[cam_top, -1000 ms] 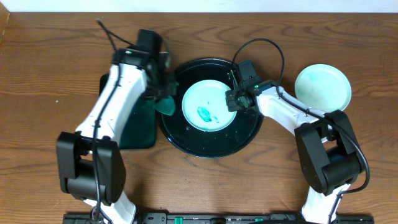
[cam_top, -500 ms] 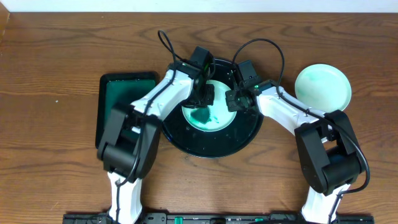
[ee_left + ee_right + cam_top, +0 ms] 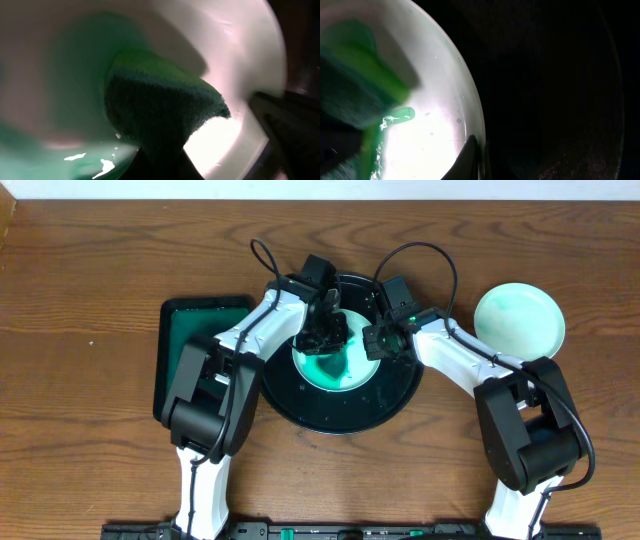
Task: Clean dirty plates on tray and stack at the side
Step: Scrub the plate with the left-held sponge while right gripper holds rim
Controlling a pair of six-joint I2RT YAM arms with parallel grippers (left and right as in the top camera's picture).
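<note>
Pressing flat, the sponge (image 3: 160, 115) clamped in the left gripper (image 3: 326, 340) was best swept over the plate (image 3: 435, 100), its three-o'clock rim pinched steady by the right gripper (image 3: 375, 342).

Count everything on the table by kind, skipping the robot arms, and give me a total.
plates: 2, one on the black tray, one beside it
trays: 2, the black tray and a green tray
sponge: 1
total: 5

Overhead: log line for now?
left gripper: sponge on plate | right gripper: pinching plate rim | plate: on tray, green smears | second plate: right of tray
</note>
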